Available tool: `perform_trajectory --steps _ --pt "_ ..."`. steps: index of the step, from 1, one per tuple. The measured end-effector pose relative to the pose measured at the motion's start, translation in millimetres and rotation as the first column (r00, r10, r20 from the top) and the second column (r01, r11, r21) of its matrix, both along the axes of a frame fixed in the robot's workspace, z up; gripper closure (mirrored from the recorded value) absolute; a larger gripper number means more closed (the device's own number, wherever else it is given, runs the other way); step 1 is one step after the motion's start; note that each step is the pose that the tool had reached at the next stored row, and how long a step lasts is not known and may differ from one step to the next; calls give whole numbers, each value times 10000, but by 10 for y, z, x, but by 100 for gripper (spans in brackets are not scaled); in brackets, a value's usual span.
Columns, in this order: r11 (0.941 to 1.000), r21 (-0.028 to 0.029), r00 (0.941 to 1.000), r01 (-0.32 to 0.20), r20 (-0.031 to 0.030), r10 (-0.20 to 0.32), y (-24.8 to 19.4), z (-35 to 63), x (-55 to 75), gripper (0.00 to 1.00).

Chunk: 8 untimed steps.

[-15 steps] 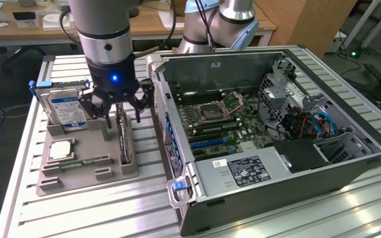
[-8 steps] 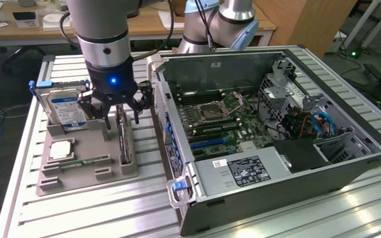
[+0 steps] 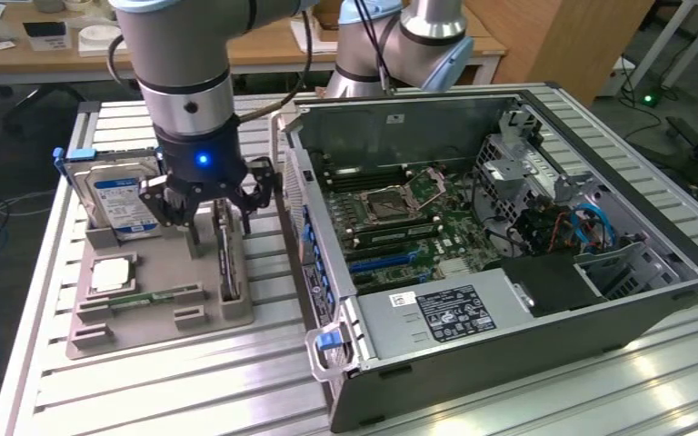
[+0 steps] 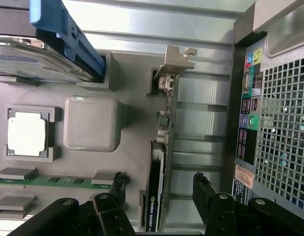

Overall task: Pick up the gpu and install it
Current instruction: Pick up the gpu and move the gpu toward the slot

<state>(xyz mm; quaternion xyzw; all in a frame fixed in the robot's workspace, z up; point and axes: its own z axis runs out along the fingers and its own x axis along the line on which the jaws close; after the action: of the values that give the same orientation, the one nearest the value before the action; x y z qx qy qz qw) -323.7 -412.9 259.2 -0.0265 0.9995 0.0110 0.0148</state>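
- Currently the end effector hangs low over the grey holder, which lies on the slatted metal surface.
- Its two black fingers are spread wide and hold nothing.
- The gpu stands on its long edge in a slot of the holder, on the side nearest to the computer case.
- In the wrist view, the fingers are on both sides of the card, and a gap shows between each finger and the card.
- The grey metal bracket of the card is at the end far from the fingers.
- A hard drive with a blue label stands upright in the holder, at the exterior view's left of the end effector.
- A processor lies flat in its own pocket, and a green memory stick lies in a groove just beside it.
- The case lies open on its side, at the exterior view's right of the holder, and the motherboard is visible inside it.
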Motion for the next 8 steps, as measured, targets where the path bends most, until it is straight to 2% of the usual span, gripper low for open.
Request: perform_trajectory --steps 8 --pt "10000 1 10000 1 1 -1 1 -144 -2 34"
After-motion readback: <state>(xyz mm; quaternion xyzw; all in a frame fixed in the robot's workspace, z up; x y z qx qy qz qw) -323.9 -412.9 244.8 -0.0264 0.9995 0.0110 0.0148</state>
